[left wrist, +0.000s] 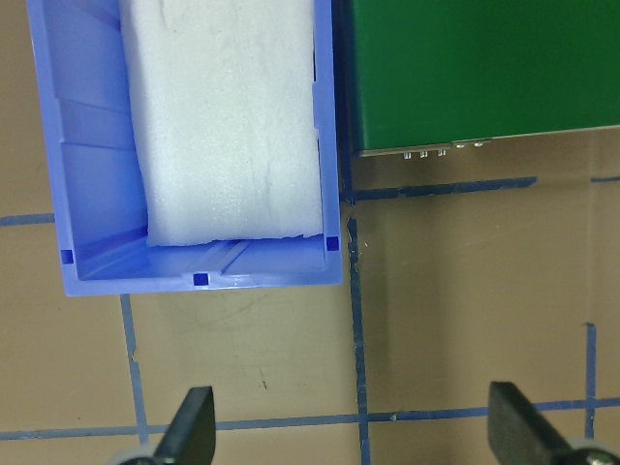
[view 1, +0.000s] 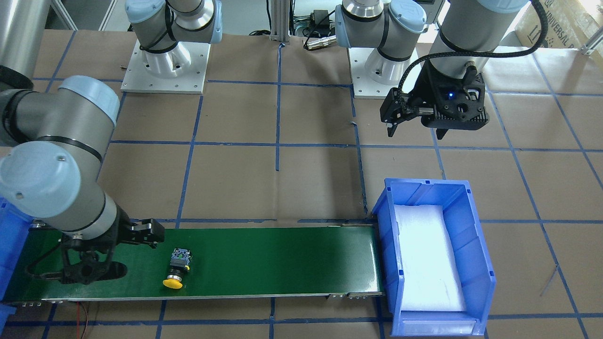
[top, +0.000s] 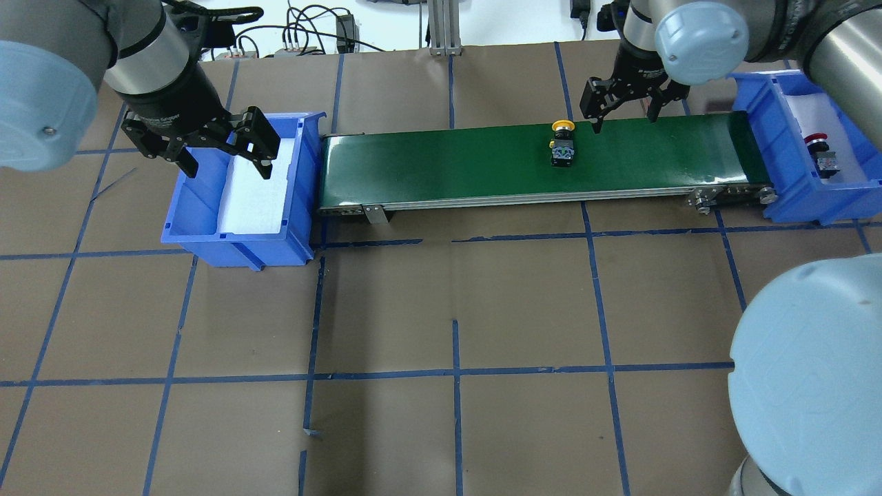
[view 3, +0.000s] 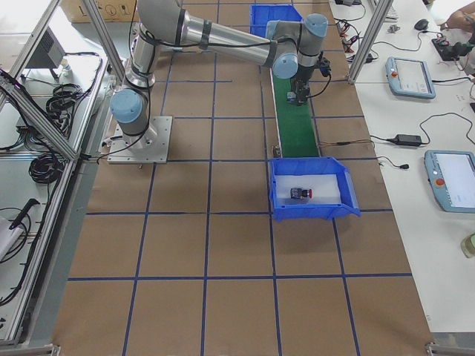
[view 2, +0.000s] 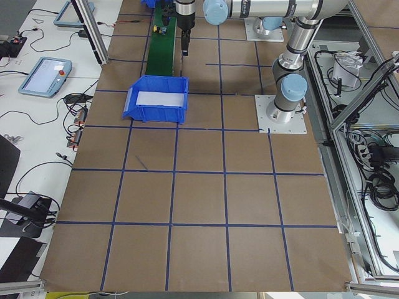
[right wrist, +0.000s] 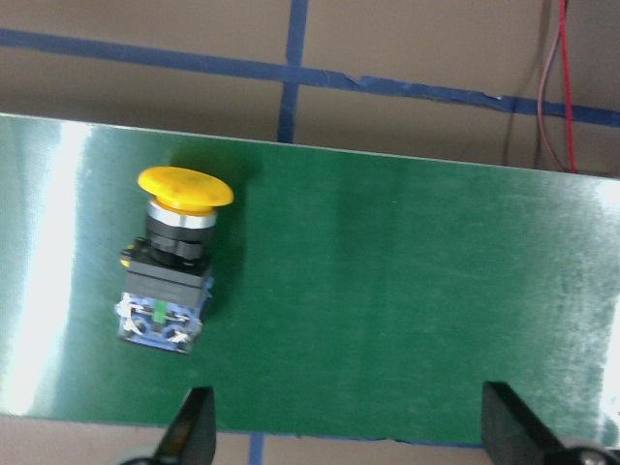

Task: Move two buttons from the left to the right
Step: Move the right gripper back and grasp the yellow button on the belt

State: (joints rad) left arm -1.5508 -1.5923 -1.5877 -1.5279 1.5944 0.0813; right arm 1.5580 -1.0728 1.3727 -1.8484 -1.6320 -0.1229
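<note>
The yellow-capped button (top: 561, 145) lies on its side on the green conveyor belt (top: 448, 165); it also shows in the front view (view 1: 176, 268) and the right wrist view (right wrist: 174, 257). The red-capped button (top: 820, 153) lies in the right blue bin (top: 758, 124), and shows in the exterior right view (view 3: 300, 193) too. My right gripper (top: 623, 114) is open and empty above the belt, just right of the yellow button. My left gripper (top: 224, 151) is open and empty over the left blue bin (top: 189, 220), away from both buttons.
The left bin holds only a white foam pad (top: 255, 189). Both bins butt against the belt's ends. The brown table (top: 448, 358) has a grid of blue tape. Cables and equipment lie beyond the far edge.
</note>
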